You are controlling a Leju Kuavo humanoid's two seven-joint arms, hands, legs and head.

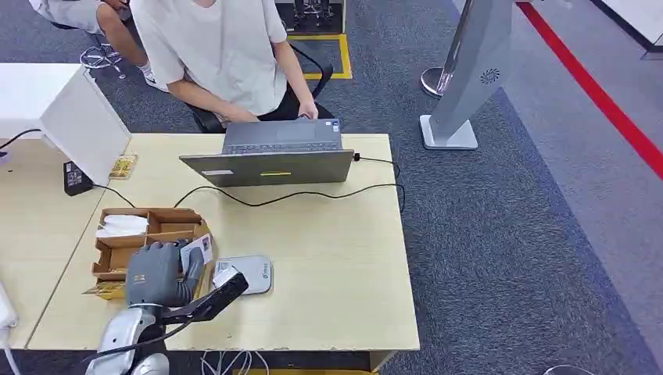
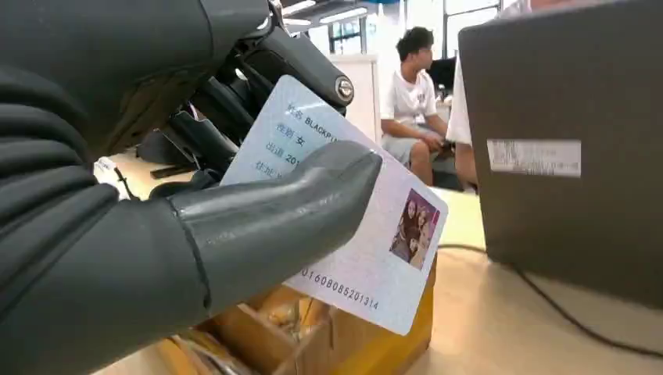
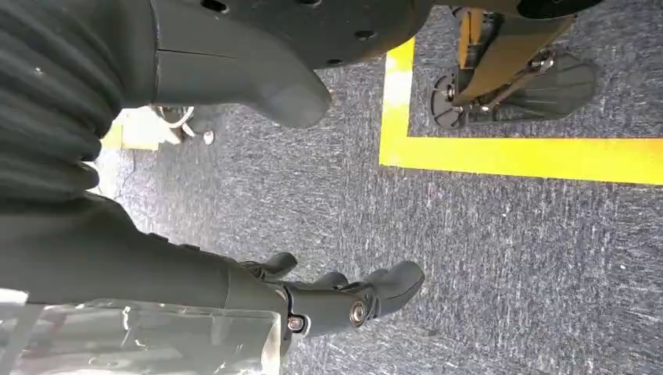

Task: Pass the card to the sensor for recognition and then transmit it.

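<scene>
My left hand (image 1: 160, 273) hovers over the near left of the table, pinching a white ID card (image 1: 197, 251) between thumb and fingers. Up close, the card (image 2: 367, 242) shows printed text, a number and a small photo, with my thumb (image 2: 274, 215) lying across its face. A flat grey sensor pad (image 1: 249, 273) lies on the table just right of the hand, and the card stands to the left of it. My right hand (image 3: 328, 301) hangs over the carpet with fingers loosely apart and nothing in it.
A cardboard organiser box (image 1: 117, 254) sits just behind my left hand. A grey laptop (image 1: 270, 160) with a black cable stands at the table's far side, and a person in a white shirt (image 1: 227, 55) sits behind it. A grey kiosk stand (image 1: 469, 78) is on the carpet, right.
</scene>
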